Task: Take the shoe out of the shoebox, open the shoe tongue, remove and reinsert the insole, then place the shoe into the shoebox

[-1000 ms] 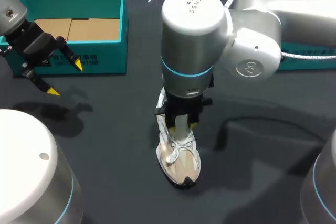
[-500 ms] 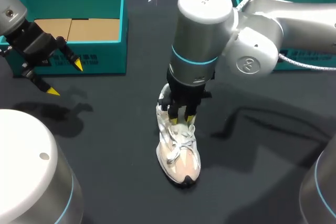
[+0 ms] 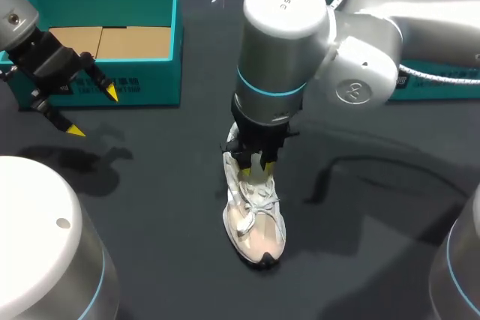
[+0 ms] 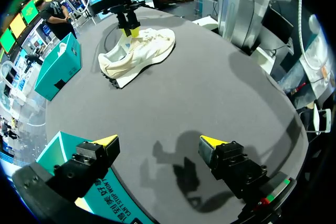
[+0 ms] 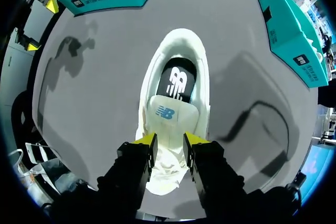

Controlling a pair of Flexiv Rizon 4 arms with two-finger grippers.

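white shoe [image 3: 255, 222] stands mid-surface, out of the teal box [image 3: 150, 88]. over the last second the right arm swayed aside and back while its pincer [image 5: 169, 140] stayed at the tongue [image 5: 168, 113], fingers close together, fabric apparently pinched between them. tongue-opening judged in progress; insole [image 5: 176, 80] not yet out. left pincer [image 3: 93, 112] unmoved, wide open, empty, beside the box. dark surface [image 3: 150, 207]; second teal box [image 3: 442, 88] far right.

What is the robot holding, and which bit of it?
The right gripper pinches the white shoe by its tongue. The left gripper is open and holds nothing.
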